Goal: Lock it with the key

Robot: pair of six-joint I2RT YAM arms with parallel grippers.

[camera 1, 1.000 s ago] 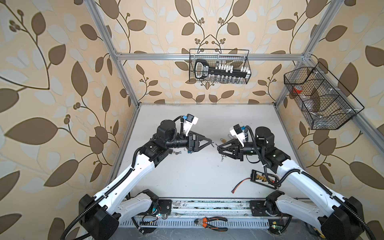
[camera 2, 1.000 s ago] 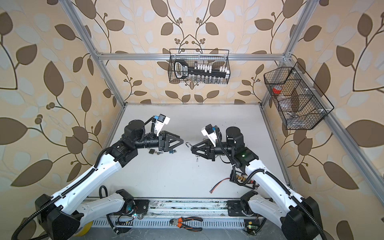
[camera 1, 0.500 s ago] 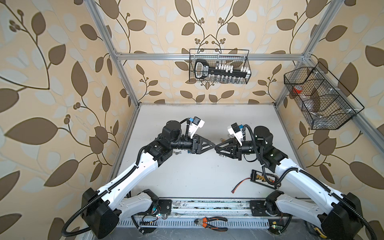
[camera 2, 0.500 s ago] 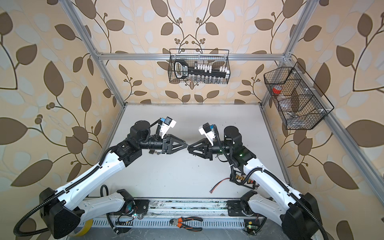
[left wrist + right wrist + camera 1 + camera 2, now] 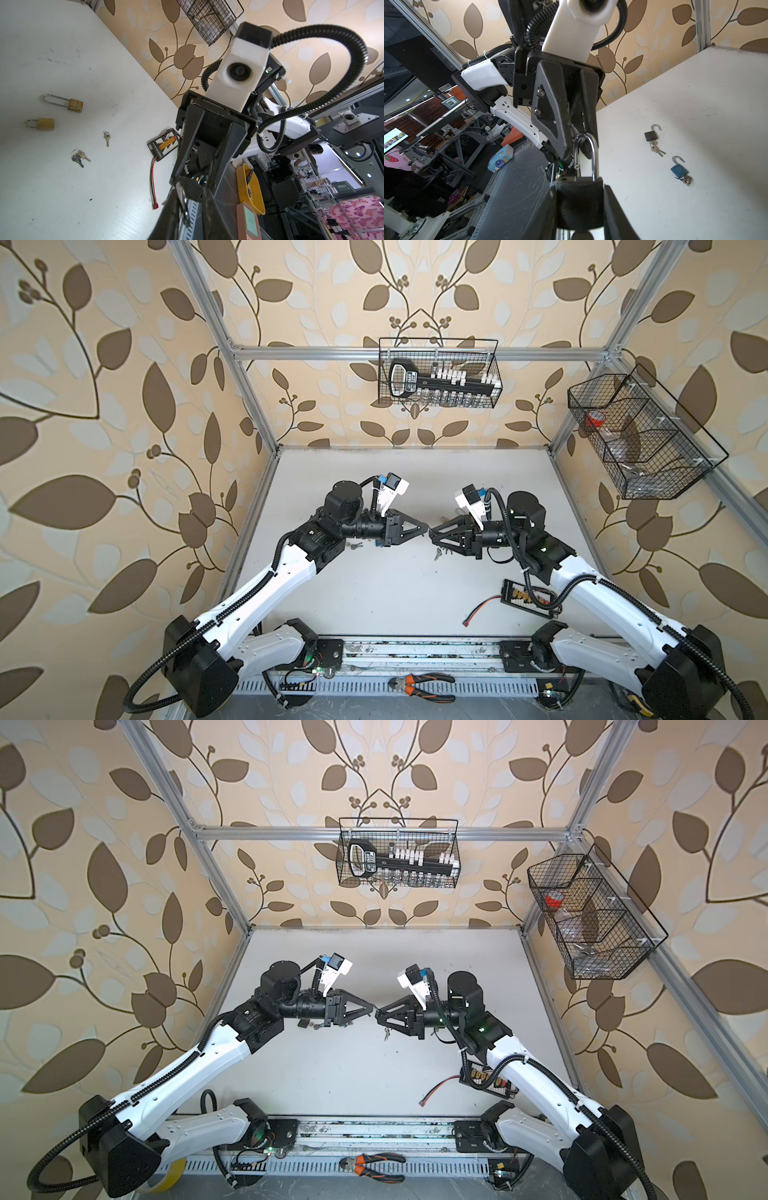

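On white table: padlocks, keys; leaf-patterned walls.

Left arm, right arm, jaws tip-to-tip

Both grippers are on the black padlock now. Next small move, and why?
Probably push the left gripper toward the right gripper to seat the shackle. The right gripper clamps the padlock body, the left pinches the shackle's bend, and the shorter leg appears to end just above the body, so it looks unlocked.
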